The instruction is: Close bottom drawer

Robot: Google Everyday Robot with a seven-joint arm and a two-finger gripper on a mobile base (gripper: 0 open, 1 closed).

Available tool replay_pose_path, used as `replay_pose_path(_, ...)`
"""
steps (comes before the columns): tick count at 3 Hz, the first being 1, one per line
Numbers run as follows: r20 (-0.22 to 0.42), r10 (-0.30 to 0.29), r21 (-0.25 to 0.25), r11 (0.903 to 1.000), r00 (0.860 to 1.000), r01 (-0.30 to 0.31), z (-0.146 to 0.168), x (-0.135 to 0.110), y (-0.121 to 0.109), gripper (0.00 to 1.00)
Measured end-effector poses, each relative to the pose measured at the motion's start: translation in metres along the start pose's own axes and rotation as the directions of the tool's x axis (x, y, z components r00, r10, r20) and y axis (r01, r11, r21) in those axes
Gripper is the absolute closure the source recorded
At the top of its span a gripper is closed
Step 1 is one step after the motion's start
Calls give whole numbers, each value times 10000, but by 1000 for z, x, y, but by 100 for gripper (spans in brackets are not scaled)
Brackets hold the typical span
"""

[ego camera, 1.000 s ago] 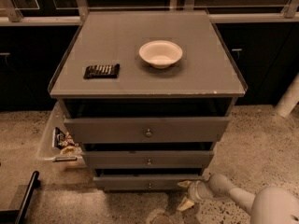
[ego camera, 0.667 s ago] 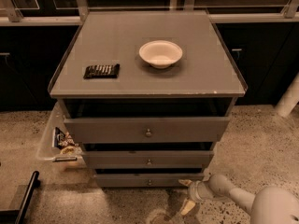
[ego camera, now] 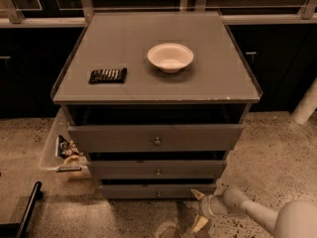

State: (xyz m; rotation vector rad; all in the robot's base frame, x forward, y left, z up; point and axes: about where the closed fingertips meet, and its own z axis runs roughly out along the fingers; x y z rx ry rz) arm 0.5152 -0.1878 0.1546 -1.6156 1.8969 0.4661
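The bottom drawer point(ego camera: 158, 191) is the lowest, narrowest grey drawer of the cabinet, with a small round knob point(ego camera: 158, 194). It stands slightly pulled out, a dark gap above its front panel. My gripper point(ego camera: 198, 209) is low at the bottom right, on a white arm point(ego camera: 257, 213), with its fingers spread open. Its upper fingertip point(ego camera: 197, 194) is at the drawer front's right end. Nothing is held.
The middle drawer point(ego camera: 157, 168) and the top drawer point(ego camera: 156, 138) stand partly open above. A white bowl point(ego camera: 170, 57) and a dark flat packet point(ego camera: 107, 75) lie on the cabinet top. A clear bin point(ego camera: 62, 150) with snacks hangs at the left. The floor is speckled stone.
The gripper has edged slightly away from the bottom drawer's right end. The drawer looks pushed in a little. Nothing else moved.
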Motion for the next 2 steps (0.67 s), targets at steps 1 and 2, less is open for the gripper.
replay_pose_path(1,-30,-661,-186,9976,9978,660,-25,-12,33,0)
replay_pose_path(2,41,-1323,-356,9906,9912,1324,-52,-27,66,0)
